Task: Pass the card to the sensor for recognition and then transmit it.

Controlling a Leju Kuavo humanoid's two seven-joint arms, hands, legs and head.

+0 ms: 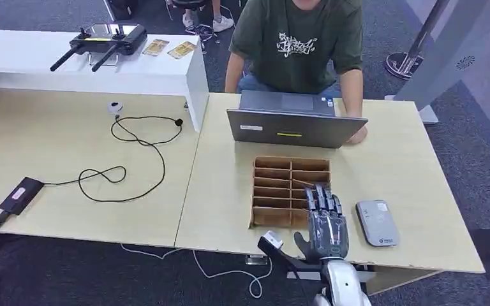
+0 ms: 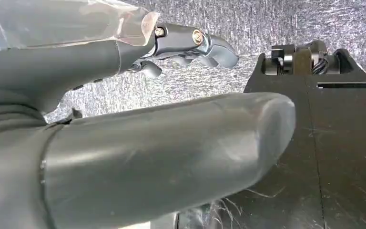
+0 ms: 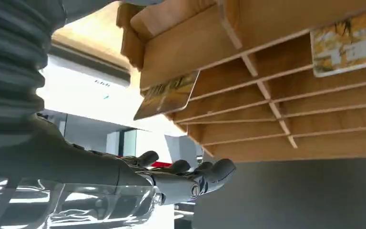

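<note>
The head camera sits high on the robot, looking forward and down across the pale wooden table (image 1: 421, 191), far enough back to take in the wooden divider box (image 1: 290, 190), the laptop (image 1: 295, 126) and the person (image 1: 300, 44) seated behind it. The right wrist camera rides close behind the right hand (image 1: 324, 220), turned on itself, looking along the fingers (image 3: 205, 176) at that same divider box (image 3: 276, 95) from very near. The left wrist camera hangs close behind the left hand (image 2: 138, 152), facing down at grey carpet (image 2: 276, 24)
</note>
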